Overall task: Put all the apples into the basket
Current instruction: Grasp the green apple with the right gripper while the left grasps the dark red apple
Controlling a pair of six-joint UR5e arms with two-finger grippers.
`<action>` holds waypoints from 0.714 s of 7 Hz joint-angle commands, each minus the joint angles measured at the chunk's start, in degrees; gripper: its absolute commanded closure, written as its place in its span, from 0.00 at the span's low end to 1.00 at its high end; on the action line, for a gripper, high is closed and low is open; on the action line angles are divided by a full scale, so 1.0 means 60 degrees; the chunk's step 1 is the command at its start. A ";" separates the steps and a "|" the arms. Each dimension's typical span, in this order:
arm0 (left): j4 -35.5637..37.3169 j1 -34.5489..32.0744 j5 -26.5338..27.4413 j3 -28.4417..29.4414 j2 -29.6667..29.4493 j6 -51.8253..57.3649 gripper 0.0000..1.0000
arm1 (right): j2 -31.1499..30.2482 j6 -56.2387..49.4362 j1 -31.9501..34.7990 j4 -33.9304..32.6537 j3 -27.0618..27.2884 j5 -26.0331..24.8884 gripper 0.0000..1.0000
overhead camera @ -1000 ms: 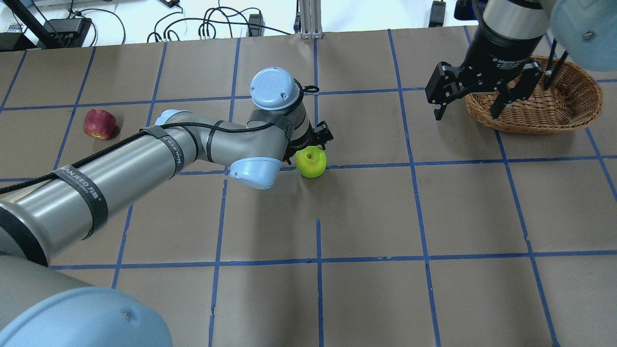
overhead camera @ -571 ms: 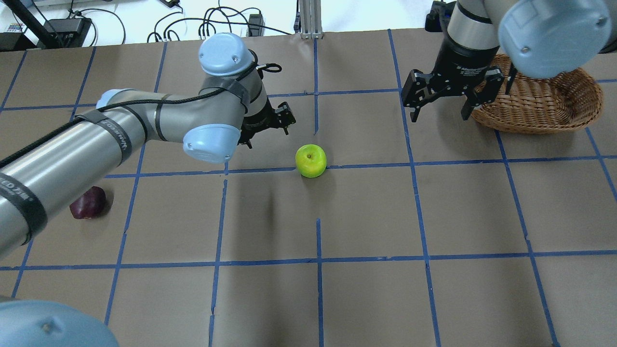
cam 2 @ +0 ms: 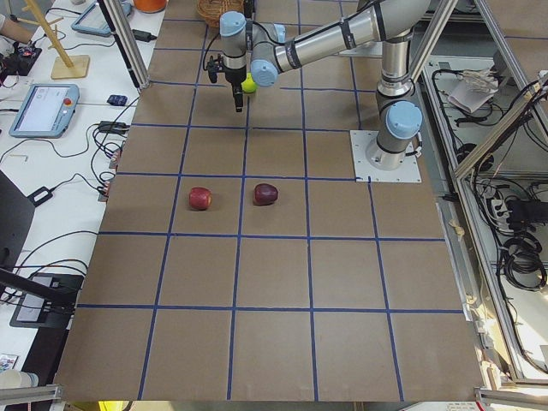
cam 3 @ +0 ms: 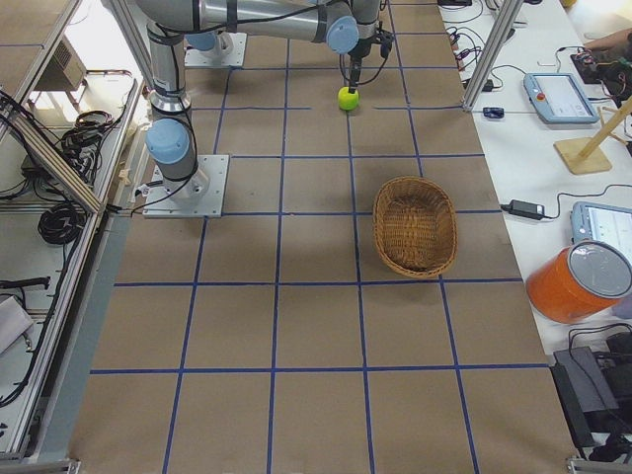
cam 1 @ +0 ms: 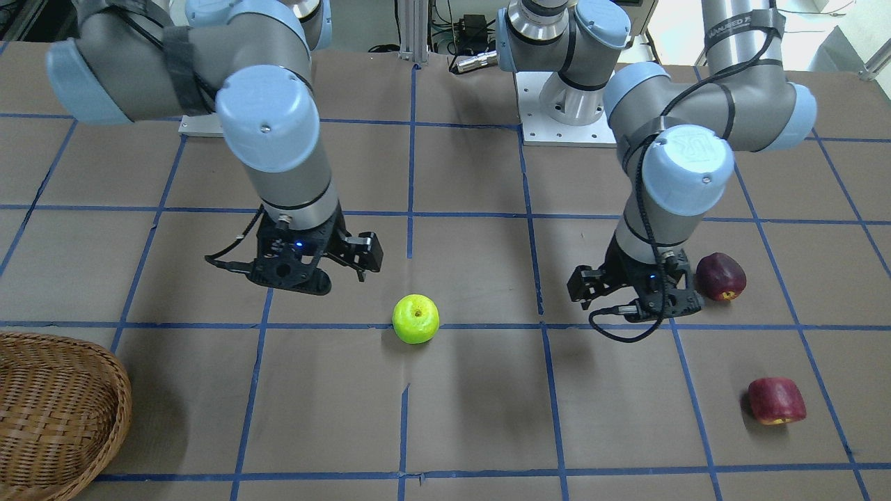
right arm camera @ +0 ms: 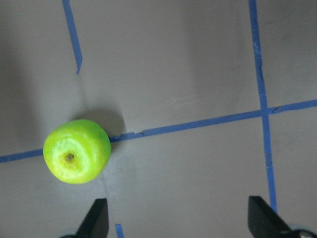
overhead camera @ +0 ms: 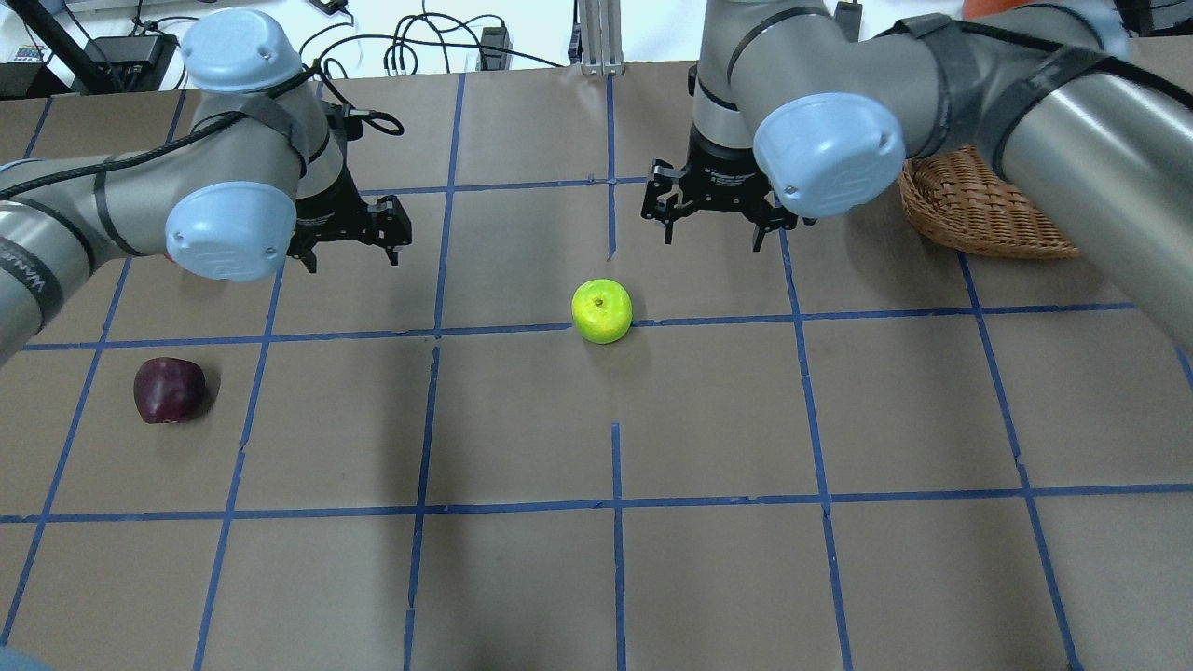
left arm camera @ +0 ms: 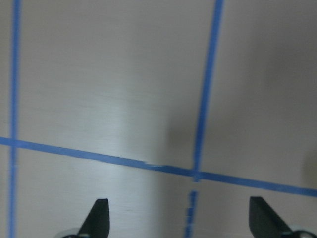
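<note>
The lime-green apple [overhead camera: 601,311] sits on the table's middle and also shows in the front view [cam 1: 415,319] and the right wrist view [right arm camera: 77,157]. My right gripper [overhead camera: 713,233] hangs open and empty just behind and right of it. The maroon apple [overhead camera: 169,390] lies at the left; in the front view [cam 1: 721,276] it is right beside my open, empty left gripper [cam 1: 630,299]. The lighter red apple [cam 1: 777,401] lies farther out, hidden by my left arm in the overhead view. The wicker basket [overhead camera: 979,219] stands at the far right, partly behind my right arm.
The table is brown paper with a grid of blue tape lines [overhead camera: 615,508]. Cables and power boxes [overhead camera: 401,51] lie past the far edge. In the right side view, an orange tub [cam 3: 578,281] and tablets stand on a side bench beyond the basket [cam 3: 415,225].
My left gripper has drawn back from the green apple, leftward and away. My right gripper has swung from over the basket leftward to near the green apple. The green apple has stayed put.
</note>
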 commanded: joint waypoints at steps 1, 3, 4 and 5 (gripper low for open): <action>-0.0075 0.1476 0.0228 -0.0107 0.0076 0.1958 0.00 | 0.1079 0.1021 0.1077 -0.1433 -0.0083 0.0109 0.00; 0.0273 0.2678 0.0229 -0.0747 0.0133 0.5062 0.00 | 0.1697 0.1211 0.1302 -0.1940 -0.0055 0.0608 0.00; 0.0610 0.3497 0.0185 -0.1027 0.0134 0.5654 0.00 | 0.1815 0.1125 0.1302 -0.1925 0.0018 0.0551 0.00; 0.0903 0.4260 0.0112 -0.1378 0.0061 0.5732 0.00 | 0.1990 0.1051 0.1302 -0.1911 0.0018 0.0536 0.00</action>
